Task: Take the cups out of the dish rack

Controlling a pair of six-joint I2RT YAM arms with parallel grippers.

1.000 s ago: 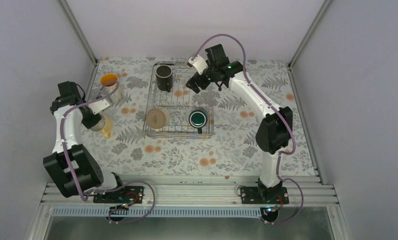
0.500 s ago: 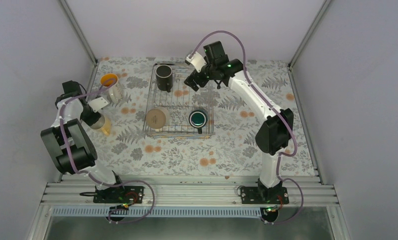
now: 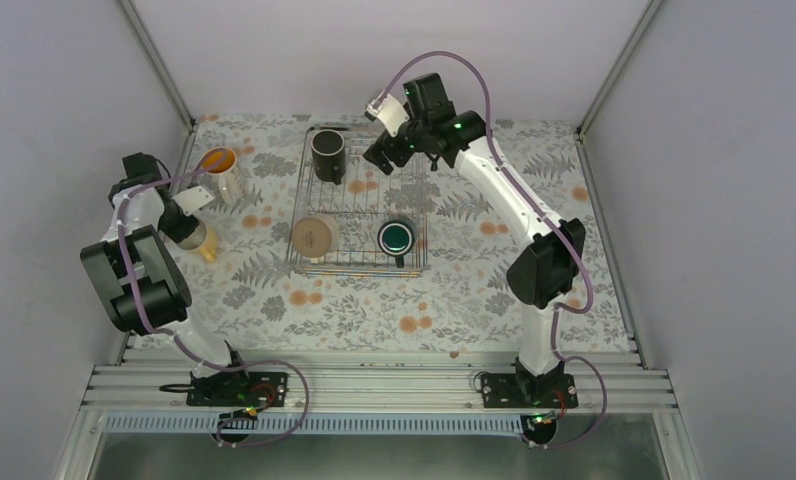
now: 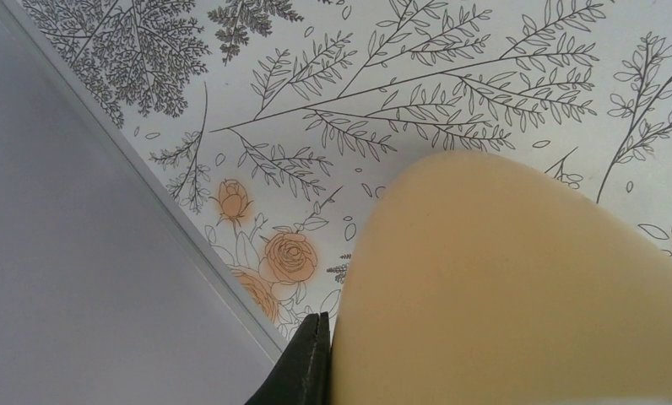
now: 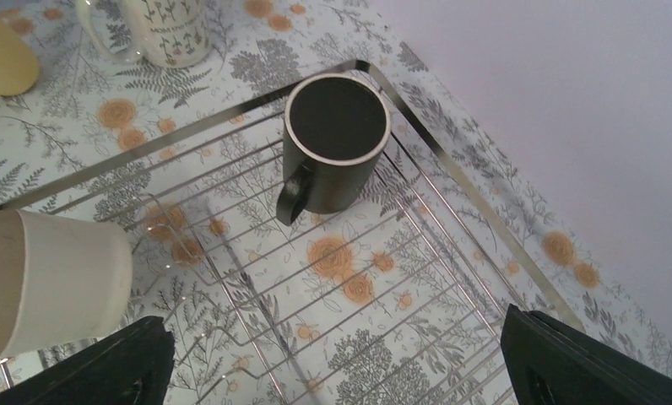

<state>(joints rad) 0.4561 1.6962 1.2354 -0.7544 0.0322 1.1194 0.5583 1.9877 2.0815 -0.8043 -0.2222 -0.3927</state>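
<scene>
Right gripper [image 3: 387,156] is held wide, aimed at the black cup [image 3: 327,155] in the dish rack's [image 3: 369,200] far-left corner; yellow cup [image 3: 204,244] is clamped by left gripper [image 3: 182,228]

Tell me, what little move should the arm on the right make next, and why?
Probably ease the right gripper forward and down toward the black mug. Its jaws stand wide open and hold nothing, and the mug sits upright between them in the wrist view. It stands in the far corner of the dish rack, not yet unloaded.
</scene>
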